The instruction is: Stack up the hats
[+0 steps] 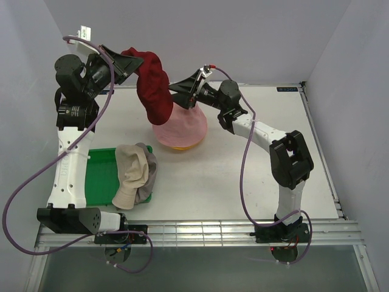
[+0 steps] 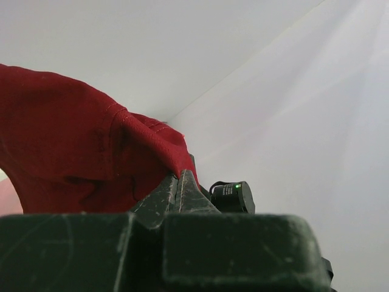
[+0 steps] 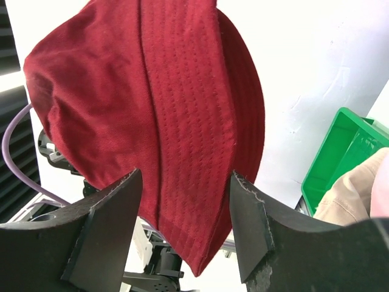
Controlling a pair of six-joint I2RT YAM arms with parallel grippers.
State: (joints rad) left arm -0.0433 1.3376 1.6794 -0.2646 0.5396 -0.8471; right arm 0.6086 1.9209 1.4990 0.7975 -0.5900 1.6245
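Observation:
The dark red hat (image 1: 154, 85) hangs in the air at the back, above the pink hat (image 1: 180, 126). My left gripper (image 1: 130, 58) is shut on its brim; in the left wrist view the hat (image 2: 67, 152) hangs from the closed gripper (image 2: 177, 177). My right gripper (image 1: 177, 87) is open beside the hat; in the right wrist view the hat (image 3: 158, 109) hangs between the spread fingers (image 3: 115, 213) of the gripper (image 3: 184, 182). The pink hat sits on the yellow-orange hat (image 1: 180, 146). The cream-beige hat (image 1: 130, 173) lies on the grey hat (image 1: 148, 176).
A green tray (image 1: 100, 176) lies at the front left under the cream-beige and grey hats; it shows in the right wrist view (image 3: 340, 146) too. White walls stand close on the left, back and right.

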